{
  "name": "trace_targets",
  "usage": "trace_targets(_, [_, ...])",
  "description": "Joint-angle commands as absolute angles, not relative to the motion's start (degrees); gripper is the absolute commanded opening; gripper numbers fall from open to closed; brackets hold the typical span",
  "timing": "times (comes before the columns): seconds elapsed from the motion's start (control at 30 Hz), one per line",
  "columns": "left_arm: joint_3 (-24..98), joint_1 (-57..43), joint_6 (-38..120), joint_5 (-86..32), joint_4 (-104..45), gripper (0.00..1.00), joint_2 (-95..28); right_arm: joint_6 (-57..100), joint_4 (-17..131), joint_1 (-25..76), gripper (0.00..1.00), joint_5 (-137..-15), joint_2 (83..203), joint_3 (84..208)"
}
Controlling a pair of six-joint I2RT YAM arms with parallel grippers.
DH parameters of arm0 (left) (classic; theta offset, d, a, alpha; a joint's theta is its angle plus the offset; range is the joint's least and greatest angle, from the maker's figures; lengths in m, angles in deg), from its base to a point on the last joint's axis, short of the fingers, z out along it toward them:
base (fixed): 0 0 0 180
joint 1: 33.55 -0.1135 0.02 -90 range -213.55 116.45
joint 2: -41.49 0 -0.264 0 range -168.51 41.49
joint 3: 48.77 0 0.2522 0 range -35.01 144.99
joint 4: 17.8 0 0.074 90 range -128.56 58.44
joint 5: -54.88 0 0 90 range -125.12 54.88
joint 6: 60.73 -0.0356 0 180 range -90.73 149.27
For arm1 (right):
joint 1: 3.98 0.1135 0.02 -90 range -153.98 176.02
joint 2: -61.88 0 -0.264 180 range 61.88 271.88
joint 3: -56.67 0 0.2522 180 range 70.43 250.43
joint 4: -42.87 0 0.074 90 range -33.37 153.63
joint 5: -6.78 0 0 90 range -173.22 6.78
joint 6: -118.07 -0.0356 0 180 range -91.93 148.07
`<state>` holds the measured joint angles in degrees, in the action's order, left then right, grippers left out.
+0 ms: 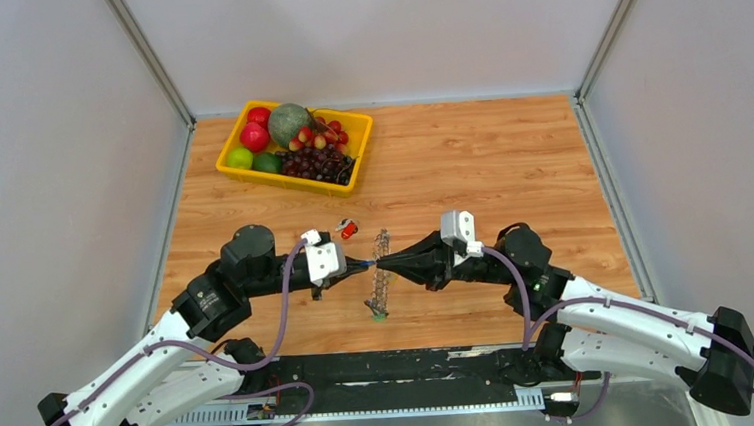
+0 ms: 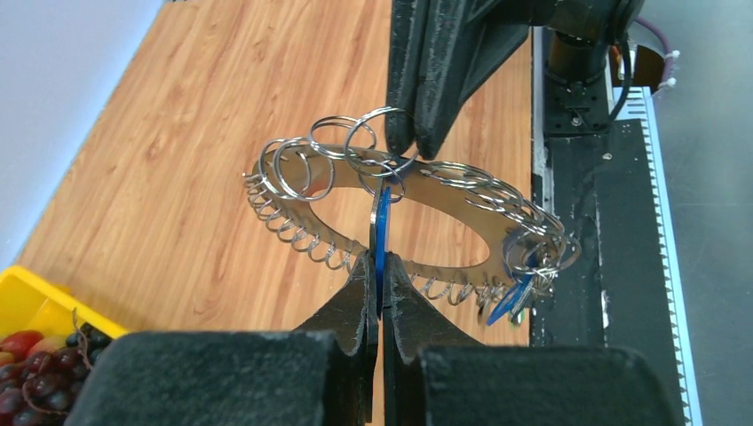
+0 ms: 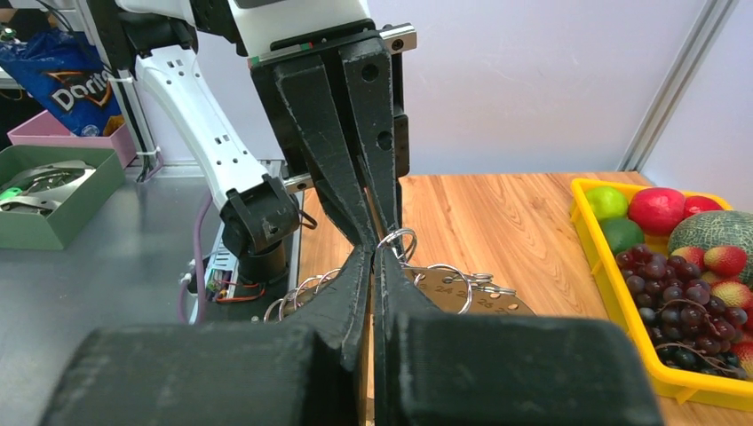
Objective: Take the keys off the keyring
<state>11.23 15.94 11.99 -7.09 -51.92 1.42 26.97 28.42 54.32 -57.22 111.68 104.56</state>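
Top view: we see the left gripper (image 1: 365, 265) and the right gripper (image 1: 385, 263) meeting tip to tip over the light wooden table (image 1: 470, 166), with the silvery oval metal keyring (image 1: 382, 283), fringed with small wire rings, held between them. A small red-headed key (image 1: 349, 229) lies apart on the wood, just beyond the left gripper, and a yellow plastic tray (image 1: 230, 146) of fruit stands at the far left. Left wrist view: the left gripper (image 2: 379, 266) is clamped on the blue plastic head of a key (image 2: 381, 222) still strung on the keyring (image 2: 444, 217), while the right gripper (image 2: 413, 142) pinches one small wire ring at the plate's edge. Right wrist view: the right gripper (image 3: 376, 257) is closed, facing the left gripper (image 3: 368, 222), with the keyring (image 3: 448, 286) just beside the tips.
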Motion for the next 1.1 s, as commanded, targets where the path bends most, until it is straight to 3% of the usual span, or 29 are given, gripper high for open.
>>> trace_targets(0.0, [11.1, 16.1, 13.0, -2.9, -49.4, 0.00, 2.3, 27.8, 22.9, 54.2, 0.00, -59.1, 110.0, 104.3])
trace_targets(0.27, [10.8, 16.0, 14.0, -3.2, -47.6, 0.00, 3.8, 27.8, 24.1, 54.2, 0.00, -58.3, 112.1, 104.8])
trace_targets(0.43, [11.8, 16.1, 12.1, -9.5, -48.9, 0.00, 4.8, 27.6, 28.1, 54.2, 0.22, -55.2, 113.1, 106.8])
trace_targets(0.63, [15.5, 16.1, 7.5, -12.5, -52.9, 0.00, 5.0, 27.5, 31.3, 54.2, 0.35, -55.5, 111.9, 107.0])
trace_targets(0.83, [17.5, 16.1, 3.9, -11.4, -55.8, 0.00, 4.7, 27.7, 34.6, 54.1, 0.36, -58.1, 110.4, 107.8])
trace_targets(1.07, [17.7, 16.1, 1.5, -8.2, -56.4, 0.00, 5.4, 30.3, 36.9, 54.2, 0.31, -60.2, 111.7, 110.4])
